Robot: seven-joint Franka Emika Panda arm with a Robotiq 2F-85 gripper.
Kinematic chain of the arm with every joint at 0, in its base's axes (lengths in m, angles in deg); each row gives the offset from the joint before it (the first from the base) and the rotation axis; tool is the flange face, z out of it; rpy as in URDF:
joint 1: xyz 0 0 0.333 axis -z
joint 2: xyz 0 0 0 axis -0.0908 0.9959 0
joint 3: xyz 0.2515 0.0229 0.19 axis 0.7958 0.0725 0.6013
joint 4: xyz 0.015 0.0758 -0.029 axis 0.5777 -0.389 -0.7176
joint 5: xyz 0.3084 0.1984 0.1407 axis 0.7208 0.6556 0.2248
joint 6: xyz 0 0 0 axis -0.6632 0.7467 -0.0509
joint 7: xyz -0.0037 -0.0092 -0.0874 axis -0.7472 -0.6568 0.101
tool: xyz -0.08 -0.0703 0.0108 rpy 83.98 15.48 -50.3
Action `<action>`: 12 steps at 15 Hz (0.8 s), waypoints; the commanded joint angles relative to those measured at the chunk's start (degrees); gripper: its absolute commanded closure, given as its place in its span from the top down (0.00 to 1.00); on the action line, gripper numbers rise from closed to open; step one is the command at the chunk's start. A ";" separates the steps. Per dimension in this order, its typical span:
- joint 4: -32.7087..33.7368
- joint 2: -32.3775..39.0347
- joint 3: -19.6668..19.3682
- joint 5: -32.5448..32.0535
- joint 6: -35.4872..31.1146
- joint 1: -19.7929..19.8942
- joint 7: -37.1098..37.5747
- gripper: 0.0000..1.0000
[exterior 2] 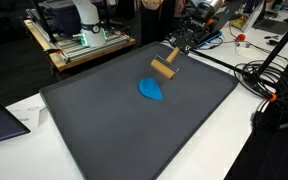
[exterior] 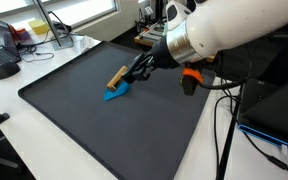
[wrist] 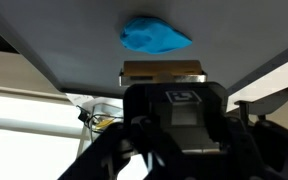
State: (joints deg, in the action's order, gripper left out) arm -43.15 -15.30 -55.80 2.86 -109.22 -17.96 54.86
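While jaws clamp wooden roller, blue dough just beside.

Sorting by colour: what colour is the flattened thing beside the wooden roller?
The flattened thing is bright blue, clearest in the wrist view.

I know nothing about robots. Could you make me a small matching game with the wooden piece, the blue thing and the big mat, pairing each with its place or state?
Things:
1. wooden piece
2. blue thing
3. mat

Places or states:
A. dark grey, spread flat over the table
B. lying loose on the mat, near the wood
C. clamped in the gripper

Pairs: 1-C, 2-B, 3-A
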 commanded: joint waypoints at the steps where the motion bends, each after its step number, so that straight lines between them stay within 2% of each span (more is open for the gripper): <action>1: -5.72 -6.81 0.62 4.79 -7.46 4.26 -6.25 0.23; 5: -10.27 -11.84 -0.51 9.30 -15.46 8.45 -15.01 0.23; 12: -17.49 -20.83 -3.61 19.58 -25.93 16.29 -39.35 0.23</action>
State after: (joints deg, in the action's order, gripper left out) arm -55.54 -30.39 -58.11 17.80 -131.02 -4.02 25.03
